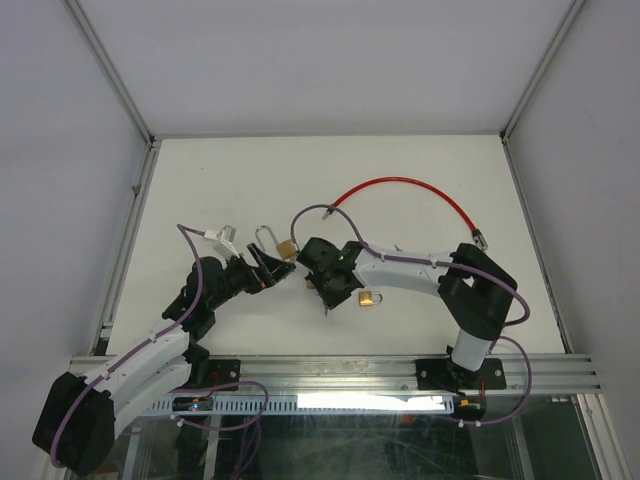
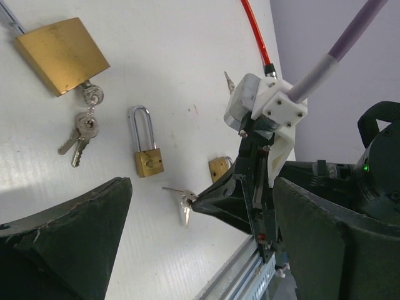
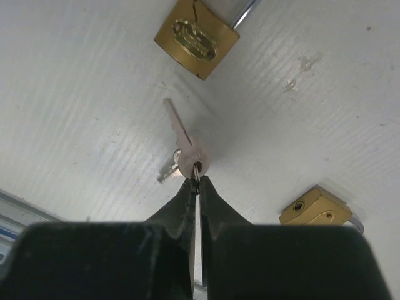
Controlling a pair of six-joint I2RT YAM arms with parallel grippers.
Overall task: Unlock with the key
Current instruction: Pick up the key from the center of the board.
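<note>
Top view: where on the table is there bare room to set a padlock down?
Bare: the far table strip beyond the red cable, and its far left corner. Crowded: near centre, around the left gripper, right gripper, padlock and key.

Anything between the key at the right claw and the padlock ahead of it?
No: the right wrist view shows bare table between key and padlock, right claw shut on the key's ring.

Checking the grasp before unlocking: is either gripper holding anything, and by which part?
The right gripper pinches the key by the ring through its head, blade pointing away. The left gripper is open and holds nothing.
</note>
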